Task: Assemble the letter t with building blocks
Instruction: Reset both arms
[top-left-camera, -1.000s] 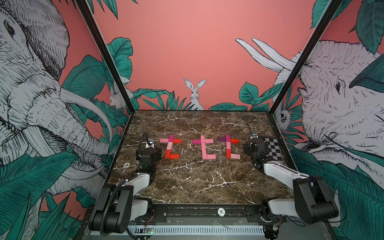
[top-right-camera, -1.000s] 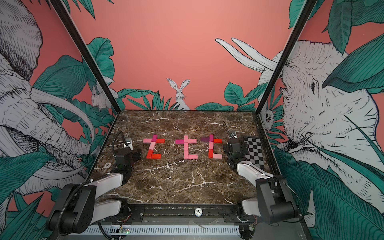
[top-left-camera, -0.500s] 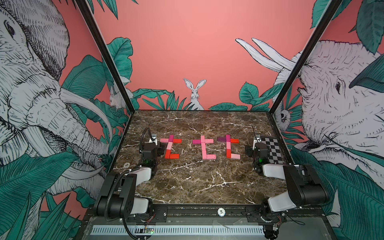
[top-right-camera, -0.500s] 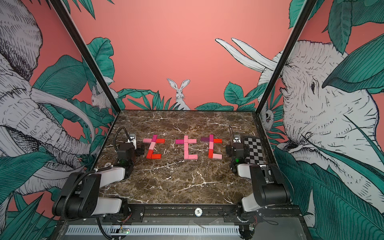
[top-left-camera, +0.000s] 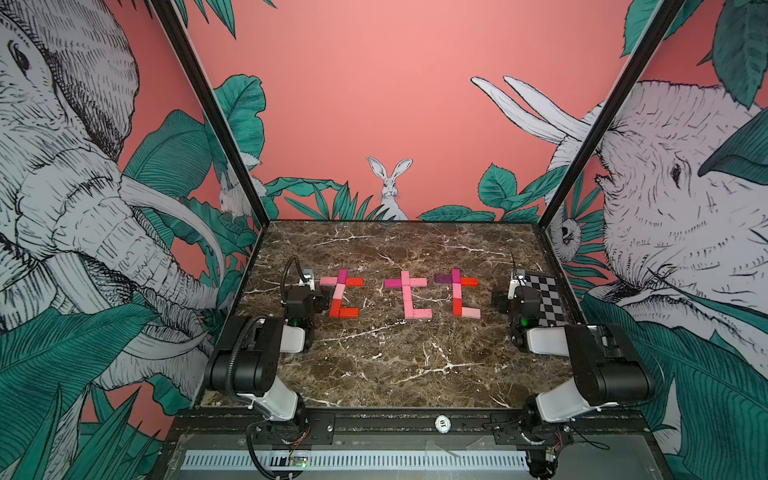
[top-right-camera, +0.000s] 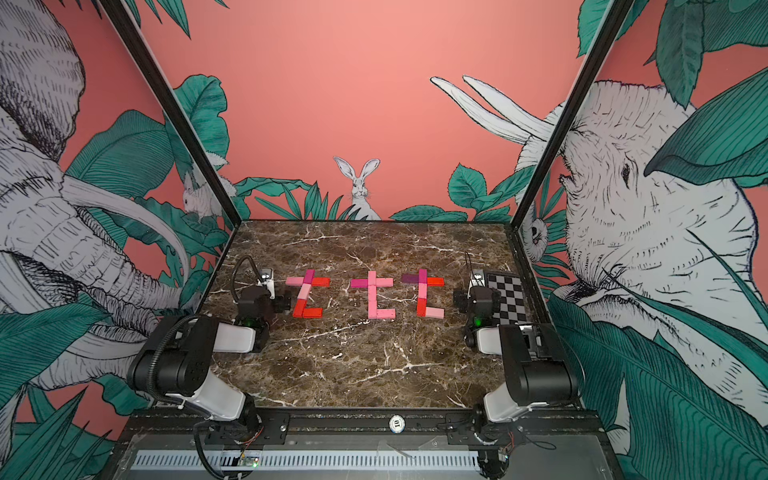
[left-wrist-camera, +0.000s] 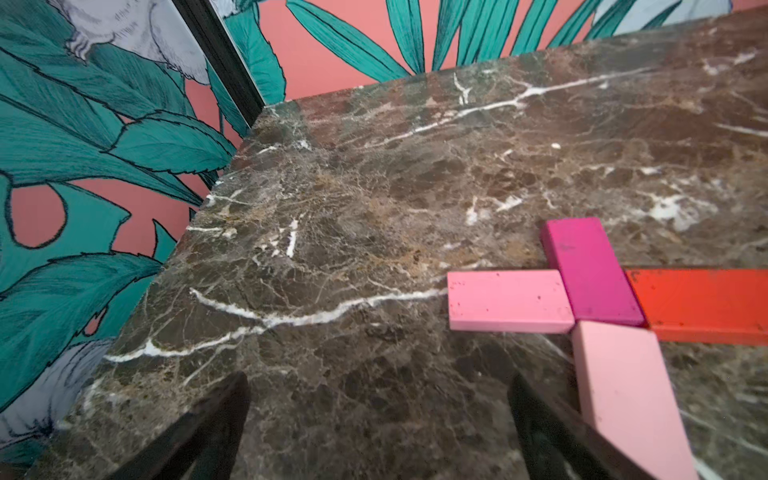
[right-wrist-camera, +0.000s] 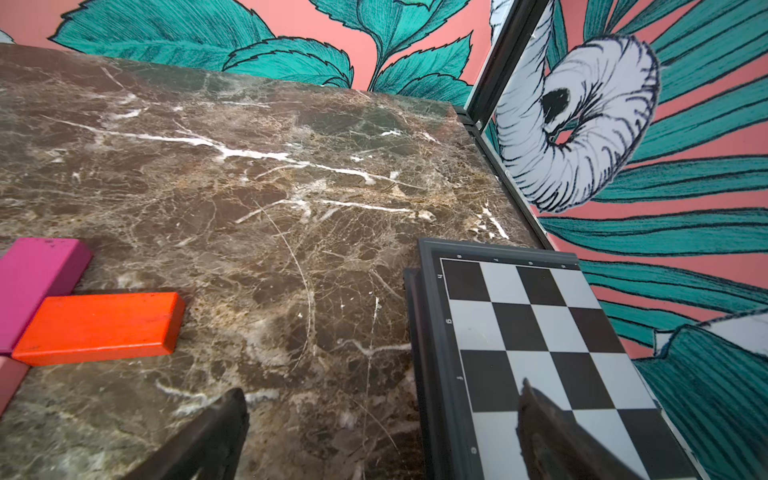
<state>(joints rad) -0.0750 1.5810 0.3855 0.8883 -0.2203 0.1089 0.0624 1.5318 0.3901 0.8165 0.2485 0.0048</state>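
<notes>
- Small flat rectangular building blocks (top-left-camera: 406, 295) in red, pink, pale pink, magenta and dark purple lie flat at mid-table. In both top views they form three lower-case t shapes side by side in a row.
- The left letter (top-left-camera: 341, 293) counts six blocks: one magenta, one pink, one pale pink and three red. Its pale pink stem block sits tilted.
- The middle letter (top-right-camera: 372, 297) is pink apart from one magenta crossbar half; its seams are too faint to count.
- The right letter (top-left-camera: 457, 293) counts six blocks: one magenta, one dark purple, two red and two pale pink.
- All three rest on the brown, white-veined marble table (top-left-camera: 395, 365). One black-framed, black-and-white checkerboard plate (top-left-camera: 548, 299) lies flat by the right wall, near the right letter but apart from it.
- The left gripper (left-wrist-camera: 378, 386) hangs low just beside the left letter, its black fingers spread wide and empty.
- The right gripper (right-wrist-camera: 380, 395) hangs low between the right letter and the plate, fingers likewise spread and empty, one of them above the plate's squares.
- The left arm (top-left-camera: 257, 357) and right arm (top-left-camera: 598, 365) are folded low, elbows back near the front rail and forearms reaching forward.
</notes>
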